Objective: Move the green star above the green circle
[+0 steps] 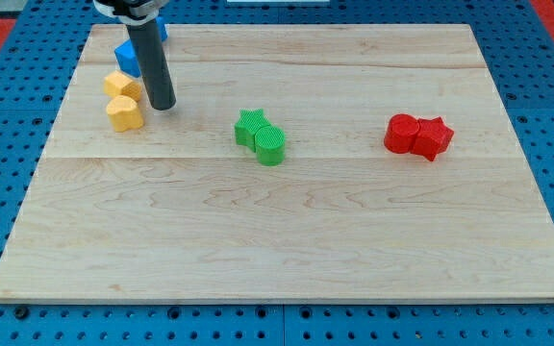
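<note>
The green star lies near the board's middle, touching the green circle, which sits at its lower right. My tip rests on the board at the upper left, well to the left of the green pair. It stands just right of two yellow blocks, close to them.
Two blue blocks sit at the top left, one left of the rod and one partly hidden behind it. Two red blocks touch each other at the right. The wooden board lies on a blue pegboard.
</note>
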